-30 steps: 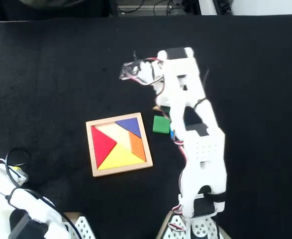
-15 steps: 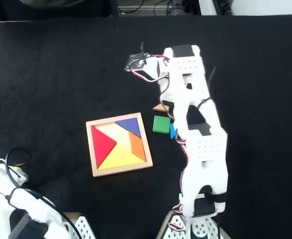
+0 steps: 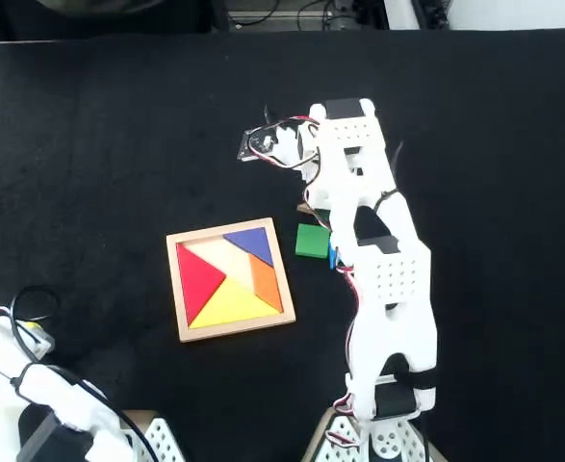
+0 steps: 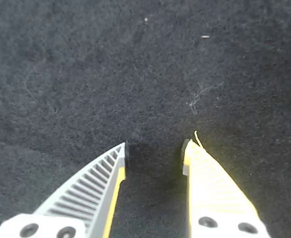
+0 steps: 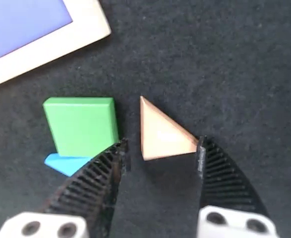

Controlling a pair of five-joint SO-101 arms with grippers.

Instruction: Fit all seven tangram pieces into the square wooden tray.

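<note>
The square wooden tray (image 3: 173,279) lies mid-table and holds red, yellow, orange, blue and cream pieces; its corner with the blue piece (image 5: 29,17) appears in the right wrist view. Just right of it sit a green square (image 3: 311,241) (image 5: 81,124), a light-blue piece (image 5: 63,162) beside the green one, and a small tan triangle (image 5: 160,131). My right gripper (image 5: 160,153) is open, its fingertips on either side of the tan triangle's near edge. My left gripper (image 4: 152,153) is open over bare black cloth near the table's front left corner.
The right arm (image 3: 383,289) stretches from the front edge over the table's middle, with loose wires (image 3: 268,144) at its wrist. The left arm's base (image 3: 32,404) and cable sit at the front left. Black cloth covers the whole table.
The right arm's wrist shifted slightly away and then back toward the tray side over the loose pieces. The pieces and the left arm have not moved.
</note>
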